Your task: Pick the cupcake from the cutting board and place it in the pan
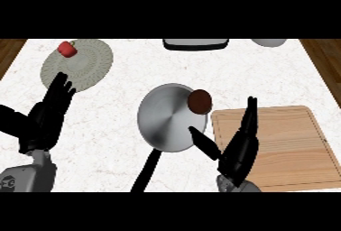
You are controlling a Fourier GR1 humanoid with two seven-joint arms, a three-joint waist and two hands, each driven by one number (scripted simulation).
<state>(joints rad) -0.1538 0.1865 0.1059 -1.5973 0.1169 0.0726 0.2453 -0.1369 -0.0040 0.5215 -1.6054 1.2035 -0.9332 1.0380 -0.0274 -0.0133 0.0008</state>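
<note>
The cupcake [200, 101], a dark brown round seen from above, sits at the right rim of the silver pan [168, 118], whose black handle runs down toward the lower edge. The wooden cutting board [286, 144] lies to the right of the pan with nothing on it. My right hand [238, 146] hovers over the board's left edge, fingers straight and pointing up, thumb stretched toward the pan, holding nothing; it is below the cupcake and apart from it. My left hand [48, 115] rests open at the left.
A grey-green round plate [83, 65] with a red object [67, 48] on it lies at the back left. A white and black appliance [195, 43] and a pale bowl [269, 42] stand at the back edge. Wooden floor shows beyond both counter sides.
</note>
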